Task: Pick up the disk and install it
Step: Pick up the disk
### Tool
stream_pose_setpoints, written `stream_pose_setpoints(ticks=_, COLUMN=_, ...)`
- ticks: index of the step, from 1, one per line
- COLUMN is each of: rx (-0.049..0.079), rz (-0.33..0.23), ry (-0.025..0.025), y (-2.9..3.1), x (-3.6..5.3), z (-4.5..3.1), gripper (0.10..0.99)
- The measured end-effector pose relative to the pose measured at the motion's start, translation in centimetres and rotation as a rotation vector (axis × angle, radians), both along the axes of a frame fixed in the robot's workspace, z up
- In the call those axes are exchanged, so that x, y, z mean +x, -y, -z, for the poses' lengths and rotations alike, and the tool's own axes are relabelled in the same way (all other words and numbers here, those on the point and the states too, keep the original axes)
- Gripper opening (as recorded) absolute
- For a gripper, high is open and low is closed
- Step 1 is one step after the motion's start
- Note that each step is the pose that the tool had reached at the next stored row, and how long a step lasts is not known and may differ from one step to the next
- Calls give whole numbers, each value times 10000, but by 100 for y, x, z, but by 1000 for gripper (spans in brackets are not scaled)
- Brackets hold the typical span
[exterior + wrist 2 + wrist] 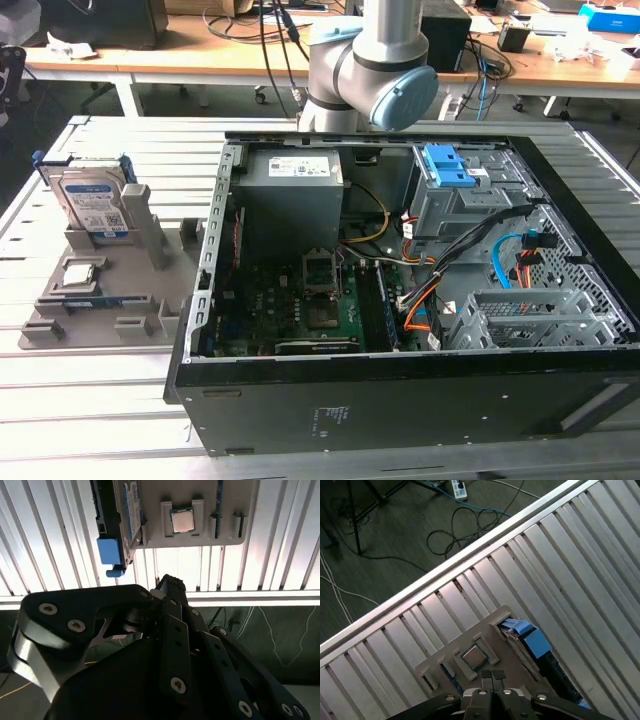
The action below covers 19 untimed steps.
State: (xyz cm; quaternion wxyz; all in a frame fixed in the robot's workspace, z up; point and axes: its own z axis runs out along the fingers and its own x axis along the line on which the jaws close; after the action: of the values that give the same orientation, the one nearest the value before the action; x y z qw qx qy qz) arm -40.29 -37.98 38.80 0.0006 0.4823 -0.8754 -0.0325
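Your disk, a flat silver hard drive with blue side rails, stands on edge in the grey holder tray on the slatted metal worktop, beside the open black computer case. It is neither picked up nor installed. Your gripper is well apart from it, fingers clenched on nothing.

1. An open black computer case lies on the slatted metal table.
2. Inside, a grey power-supply box sits on the far side of the green motherboard.
3. At the exterior view's left, a grey tray holds a small processor chip.
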Motion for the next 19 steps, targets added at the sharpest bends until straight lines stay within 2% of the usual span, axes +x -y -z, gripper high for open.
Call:
stream_pose_setpoints(ticks=5, rx=0, rz=-1078, ry=0, y=0, x=0, z=0, gripper=106)
stream_pose_setpoints(ticks=9, rx=0, rz=-2500, ry=0, y=0, x=0, z=0, gripper=106)
stream_pose_setpoints(ticks=11, rx=0, rz=-2911, ry=0, y=0, x=0, z=0, gripper=106)
stream_pose_setpoints(ticks=14, rx=0, rz=-3926, ry=0, y=0, x=0, z=0, gripper=106)
stream_pose_setpoints(ticks=19, rx=0, rz=-5202, ry=0, y=0, x=0, z=0, gripper=106)
